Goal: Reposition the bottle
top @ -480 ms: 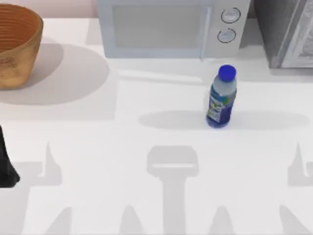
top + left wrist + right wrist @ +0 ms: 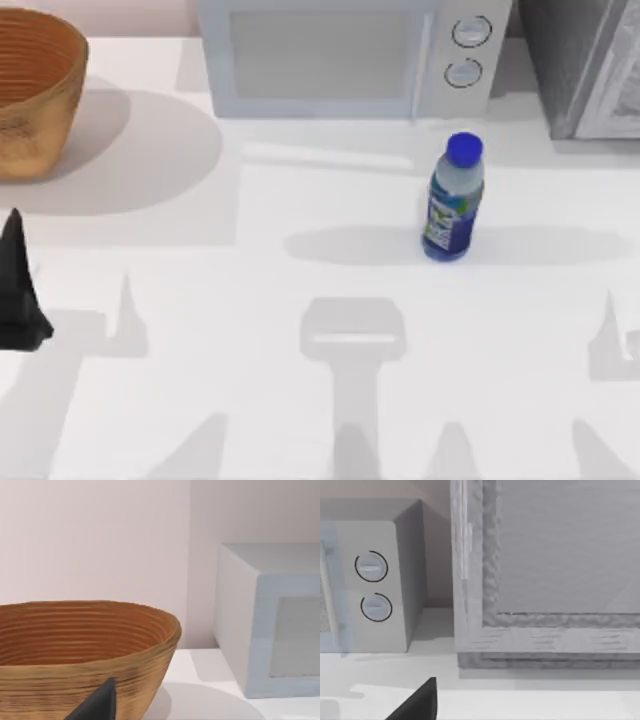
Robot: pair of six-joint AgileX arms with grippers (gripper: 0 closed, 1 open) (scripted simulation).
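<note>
1. Landmark is the microwave at the back of the bench. The bottle stands upright just in front of the microwave's dial end, blue cap up, nothing touching it.
2. Left gripper sits far to the microwave's left and nearer the front, in front of the wicker basket. Whether its fingers are spread or pressed together, I cannot tell — just a dark tip shows in the left wrist view, facing the basket and the microwave's side.
3. Right arm: its wrist view shows the microwave's dials and a grey textured cabinet to the microwave's right. One dark fingertip only, so the finger state cannot be told there either.
4. My read: the step in hand is the approach; no grasp yet. The bottle is well apart from the left gripper, across most of the bench.
5. To do it well — spread the fingers wide before closing in, come at the bottle side-on, and straddle the label band rather than the cap.
6. Keep clear of the microwave front; the gap behind the bottle looks small, so approach from the open front side.
7. The bottle is tall and light-looking, so a glancing touch could tip it. Centre first, then close gently and lift straight up.
</note>
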